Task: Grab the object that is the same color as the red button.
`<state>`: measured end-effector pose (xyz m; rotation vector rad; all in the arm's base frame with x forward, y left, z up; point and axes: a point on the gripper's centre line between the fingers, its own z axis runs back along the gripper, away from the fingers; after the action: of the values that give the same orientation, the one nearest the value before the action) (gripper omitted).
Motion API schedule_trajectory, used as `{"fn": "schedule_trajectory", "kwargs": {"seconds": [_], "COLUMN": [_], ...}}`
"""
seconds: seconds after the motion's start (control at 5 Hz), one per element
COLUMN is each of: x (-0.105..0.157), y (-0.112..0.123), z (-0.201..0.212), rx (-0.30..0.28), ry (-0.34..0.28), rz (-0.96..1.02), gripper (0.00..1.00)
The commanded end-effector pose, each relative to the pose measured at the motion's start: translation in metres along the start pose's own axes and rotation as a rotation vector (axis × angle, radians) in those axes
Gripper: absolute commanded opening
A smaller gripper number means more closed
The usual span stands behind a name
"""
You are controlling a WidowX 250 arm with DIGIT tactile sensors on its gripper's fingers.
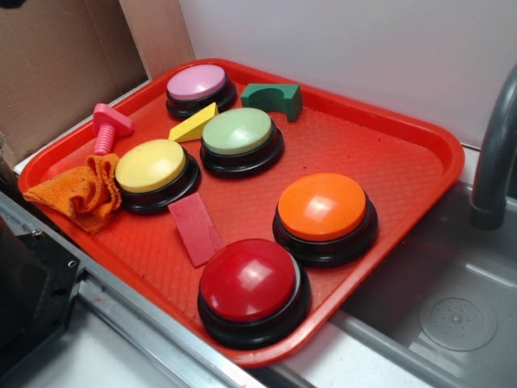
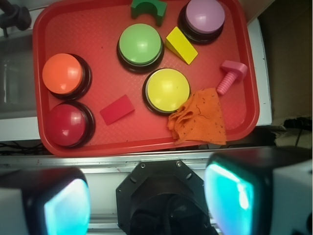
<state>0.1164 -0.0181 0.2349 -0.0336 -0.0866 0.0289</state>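
Exterior view: no gripper in sight. The red tray (image 1: 420, 153) holds the red button (image 1: 249, 280) at 6 o'clock; the red block (image 1: 195, 228) lies flat just beside it at 10 o'clock.

Wrist view: the gripper (image 2: 146, 203) is released, its fingers (image 2: 230, 198) blurred and cut off, well apart from the block (image 2: 117, 109), which sits at 3 o'clock of the button (image 2: 67, 124).
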Motion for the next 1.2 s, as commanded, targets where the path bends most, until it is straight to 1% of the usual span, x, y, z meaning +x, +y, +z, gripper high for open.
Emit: {"fn": "schedule_trajectory", "kwargs": {"seconds": [0.0, 0.2, 0.4, 0.6, 0.8, 1.0], "x": [0.0, 0.007, 0.02, 0.044, 0.051, 0.055], "y": [0.0, -0.006, -0.007, -0.008, -0.008, -0.009], "z": [0.0, -0.021, -0.043, -0.084, -0.118, -0.15], "rx": [0.0, -0.008, 0.005, -0.001, 0.006, 0.022], "ry": [0.0, -0.002, -0.002, 0.009, 0.007, -0.008], "rz": [0.0, 0.121, 0.253, 0.487, 0.645, 0.764], "gripper": [1.0, 1.0, 1.0, 1.0, 1.0, 1.0]}}
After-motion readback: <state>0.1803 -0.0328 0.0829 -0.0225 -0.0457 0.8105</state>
